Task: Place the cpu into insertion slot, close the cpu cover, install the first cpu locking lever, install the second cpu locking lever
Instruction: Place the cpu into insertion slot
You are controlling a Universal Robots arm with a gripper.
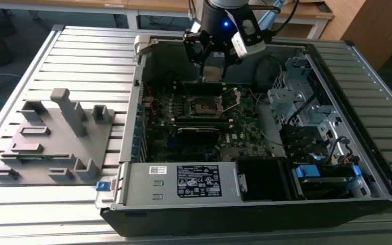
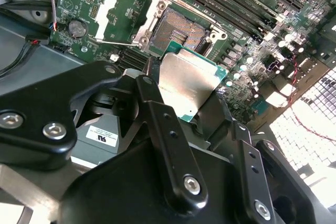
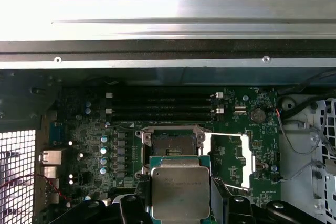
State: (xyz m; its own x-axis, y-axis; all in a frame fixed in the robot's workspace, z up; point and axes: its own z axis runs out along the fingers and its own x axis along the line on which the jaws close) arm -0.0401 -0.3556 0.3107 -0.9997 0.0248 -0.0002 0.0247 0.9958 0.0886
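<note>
The claw (image 1: 213,56) hangs over the open computer case (image 1: 250,222) in the upper middle of the exterior view, pinching the cpu (image 3: 180,192) between its fingers. In the first wrist view the square chip hangs near the bare insertion slot (image 3: 171,142), metal top toward the camera and edges parallel to the slot's rim. The cpu cover (image 3: 207,150) is swung open beside the slot.

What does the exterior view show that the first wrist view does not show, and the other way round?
Exterior view: the grey fixture plate on the slatted table, and the white-labelled grey box. First wrist view: the cpu close up, metal top facing the camera, and a coin battery. Both: the insertion slot, empty, with the memory slots beside it.
</note>
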